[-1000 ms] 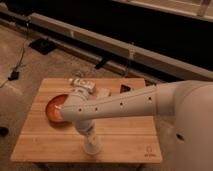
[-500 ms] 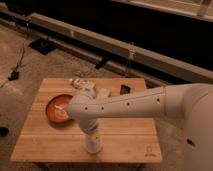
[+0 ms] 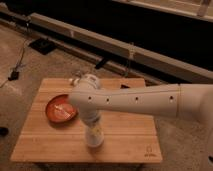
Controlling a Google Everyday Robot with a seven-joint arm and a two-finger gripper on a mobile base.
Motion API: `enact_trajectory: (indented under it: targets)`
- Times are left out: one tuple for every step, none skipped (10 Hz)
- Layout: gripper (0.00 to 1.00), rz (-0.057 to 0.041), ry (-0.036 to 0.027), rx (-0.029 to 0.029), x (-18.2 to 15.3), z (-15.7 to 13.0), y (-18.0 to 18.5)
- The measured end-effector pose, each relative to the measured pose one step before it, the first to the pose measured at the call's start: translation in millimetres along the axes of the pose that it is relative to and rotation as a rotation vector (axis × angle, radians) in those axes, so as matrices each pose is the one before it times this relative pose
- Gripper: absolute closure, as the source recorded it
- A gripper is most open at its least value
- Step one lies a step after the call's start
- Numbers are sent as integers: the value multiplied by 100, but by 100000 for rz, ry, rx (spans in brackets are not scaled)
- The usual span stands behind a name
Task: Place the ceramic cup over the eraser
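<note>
My gripper (image 3: 94, 136) hangs straight down from the white arm (image 3: 135, 100), which reaches in from the right over the wooden table (image 3: 125, 135). Its lower end hovers well above the table's front middle. A small white shape (image 3: 94, 142) sits at its tip; it may be the ceramic cup, but I cannot tell it apart from the gripper. The eraser is hidden or out of view. An orange-red bowl (image 3: 59, 109) lies to the gripper's left.
A small pale object (image 3: 75, 80) lies at the table's back edge, partly behind the arm's wrist. The table's front edge is below the gripper. A dark wall with a pale rail (image 3: 125, 47) and floor cables run behind the table.
The arm's wrist has shifted a little to the right, uncovering more of the orange-red bowl. The gripper's lower end has risen a little.
</note>
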Motion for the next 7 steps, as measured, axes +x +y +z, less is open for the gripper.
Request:
enact_trajectory:
  targets:
    - [100, 721, -199, 780, 628, -756, -9]
    - [100, 188, -257, 841, 341, -481, -182]
    - [100, 463, 89, 1158, 580, -882, -167]
    - [100, 678, 246, 723, 650, -815, 80]
    - [100, 906, 240, 964, 717, -805, 159]
    - [100, 1797, 628, 1422, 1186, -1222, 411]
    - [100, 976, 490, 1307, 646, -1077, 86]
